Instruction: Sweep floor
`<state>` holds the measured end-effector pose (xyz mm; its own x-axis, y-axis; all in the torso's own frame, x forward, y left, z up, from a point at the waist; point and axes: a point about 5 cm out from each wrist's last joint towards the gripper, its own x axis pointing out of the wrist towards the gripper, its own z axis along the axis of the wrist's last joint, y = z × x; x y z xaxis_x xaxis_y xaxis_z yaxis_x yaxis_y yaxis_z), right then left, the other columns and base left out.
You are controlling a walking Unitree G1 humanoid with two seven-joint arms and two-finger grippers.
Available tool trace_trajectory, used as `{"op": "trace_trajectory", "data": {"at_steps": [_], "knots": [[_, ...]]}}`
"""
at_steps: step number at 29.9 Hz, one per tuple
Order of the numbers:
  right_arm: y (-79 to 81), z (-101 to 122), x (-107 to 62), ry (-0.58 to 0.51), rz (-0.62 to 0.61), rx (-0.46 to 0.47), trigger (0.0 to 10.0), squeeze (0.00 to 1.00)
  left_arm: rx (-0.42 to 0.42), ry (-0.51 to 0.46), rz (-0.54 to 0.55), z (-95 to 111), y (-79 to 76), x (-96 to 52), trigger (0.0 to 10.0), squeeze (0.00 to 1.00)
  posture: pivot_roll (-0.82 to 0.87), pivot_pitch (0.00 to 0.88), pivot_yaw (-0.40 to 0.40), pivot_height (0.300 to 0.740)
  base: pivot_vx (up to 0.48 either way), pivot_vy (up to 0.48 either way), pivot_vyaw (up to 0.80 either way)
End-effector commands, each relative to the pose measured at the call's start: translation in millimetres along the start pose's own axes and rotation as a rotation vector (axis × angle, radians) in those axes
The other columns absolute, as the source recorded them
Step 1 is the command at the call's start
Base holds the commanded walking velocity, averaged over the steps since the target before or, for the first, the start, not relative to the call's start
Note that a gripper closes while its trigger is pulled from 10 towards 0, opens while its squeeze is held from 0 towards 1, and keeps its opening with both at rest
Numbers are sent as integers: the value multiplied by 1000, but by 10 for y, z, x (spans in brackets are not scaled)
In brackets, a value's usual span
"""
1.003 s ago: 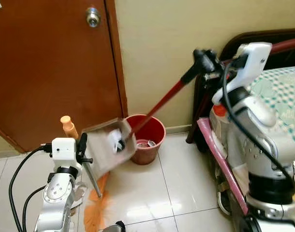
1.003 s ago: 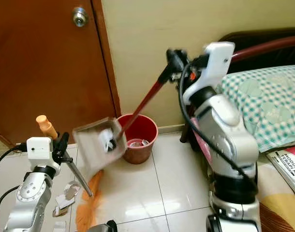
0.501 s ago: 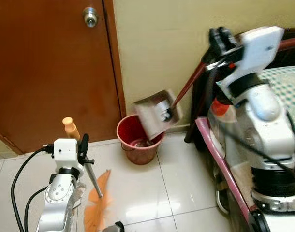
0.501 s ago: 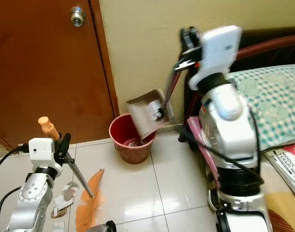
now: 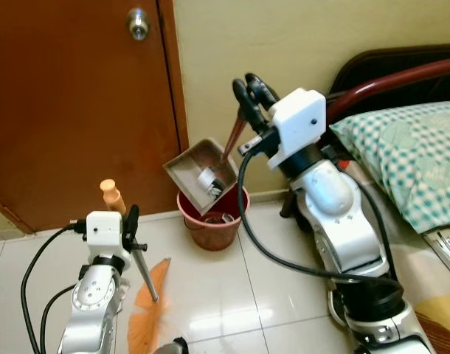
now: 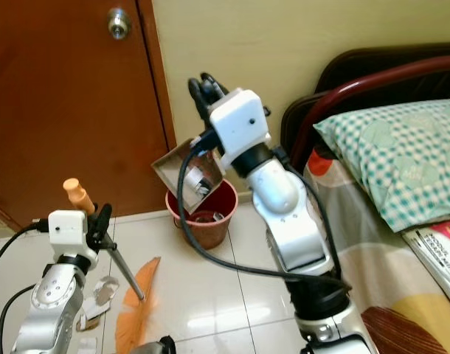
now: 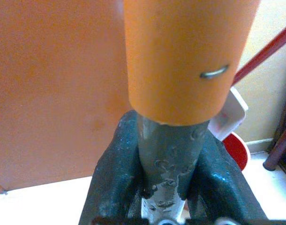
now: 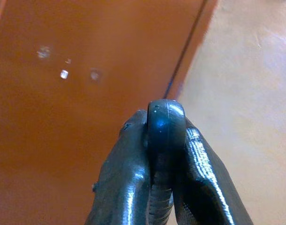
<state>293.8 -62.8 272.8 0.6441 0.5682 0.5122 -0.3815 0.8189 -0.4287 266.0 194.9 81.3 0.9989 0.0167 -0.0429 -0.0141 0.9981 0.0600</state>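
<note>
Holding the dustpan (image 5: pixel 201 174) up over the red bin (image 5: pixel 212 220): right gripper (image 5: pixel 248 93) has its fingers clamped together on the black end grip of the dustpan's red handle (image 5: pixel 232 133), raised high beside the door frame. Right wrist view confirms it, both fingers (image 8: pixel 122 178) pressed tight on the round black grip (image 8: pixel 165 123).

Dustpan is tilted, its open side facing up and toward the door, with its lower corner just above the bin rim. White scraps of litter (image 5: pixel 207 181) sit inside the pan. More bits lie in the bottom of the bin, though they're too small to identify.

Left gripper (image 5: pixel 130 225) is low by the door, fingers closed around the grey shaft of the broom (image 6: pixel 126 277), just under its orange handle cap (image 5: pixel 111 195). Left wrist view shows the fingers (image 7: pixel 116 173) wrapped on the metal shaft (image 7: pixel 169 159) right below the orange cap. The shaft slants down to the orange bristles (image 5: pixel 145 310), which rest on the white tile floor (image 5: pixel 232 295).

Crumpled paper scraps (image 6: pixel 98 299) lie on the floor beside the left arm, near the bristles; probably paper, the view is soft there.

Bin stands against the wall between the brown door (image 5: pixel 77 103) and the bed (image 5: pixel 402 155). Bed has a dark headboard and a green checked pillow (image 6: pixel 387 155). A book (image 6: pixel 439 251) lies at the bed's edge.
</note>
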Motion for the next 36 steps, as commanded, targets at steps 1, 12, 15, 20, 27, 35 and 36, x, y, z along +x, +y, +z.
{"op": "trace_trajectory", "data": {"at_steps": [1, 12, 15, 20, 27, 35, 36], "knots": [[19, 154, 79, -93, 27, -60, 10000, 0, 6, 29, 6, -54, 6, -26, 10000, 0, 31, 113, -3, 740, 0, 0, 0], [-8, 175, 75, -123, 8, -138, 10000, 0, 4, 29, 12, -64, 4, -48, 10000, 0, 31, 117, -7, 740, 0, 0, 0], [-222, 208, 85, -116, -78, -124, 10000, 0, 5, 25, 9, -52, -8, -33, 10000, 0, 31, 117, -7, 740, 0, 0, 0], [-653, 202, 62, -68, -263, 16, 10000, 0, 7, 24, 8, -49, -1, -26, 10000, 0, 27, 116, -3, 740, 0, 0, 0], [-1108, 139, -139, 4, -465, -57, 10000, 0, 10, 24, 9, -52, 10, -18, 10000, 0, 23, 116, 1, 740, 0, 0, 0], [-1093, 130, -218, 53, -491, -186, 10000, 0, 9, 20, 5, -40, 3, 10, 10000, 0, 20, 110, 6, 740, 0, 0, 0], [-1093, 130, -218, 53, -491, -186, 10000, 0, 9, 20, 5, -40, 3, 10, 10000, 0, 20, 110, 6, 740, 0, 0, 0]]}}
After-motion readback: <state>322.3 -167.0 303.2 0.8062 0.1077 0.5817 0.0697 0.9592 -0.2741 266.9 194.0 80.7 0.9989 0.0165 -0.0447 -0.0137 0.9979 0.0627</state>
